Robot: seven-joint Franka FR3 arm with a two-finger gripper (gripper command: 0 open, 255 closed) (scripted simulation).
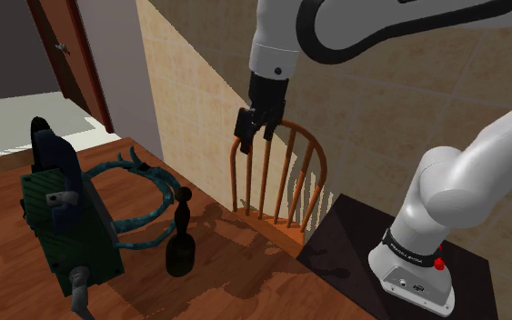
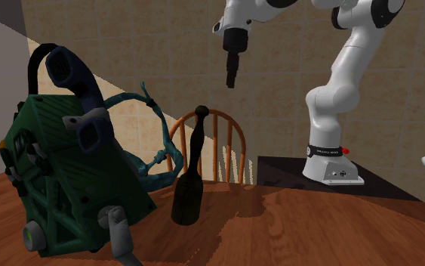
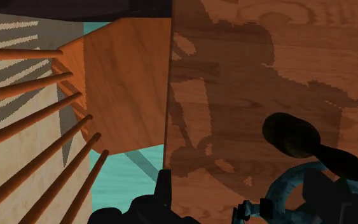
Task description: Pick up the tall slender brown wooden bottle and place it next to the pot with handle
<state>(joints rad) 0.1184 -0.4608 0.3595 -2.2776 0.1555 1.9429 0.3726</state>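
Green handled pot nearest; at its 3 o'clock the dark, perhaps brown, bottle stands upright; gripper state I cannot tell.

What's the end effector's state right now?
End effector: open or closed cannot be told; it holds nothing, and the dark bottle stands apart from it.

We log the gripper hanging high over the edge of the table, above the line where the seat of the chair meets that edge. The bottle stands upright on the table, below the gripper and well off to one side. Farther from the gripper, the looped frame lies just beside the bottle. The boxy object sits beyond that frame, close against it. The stand sits beside the chair, off the table.
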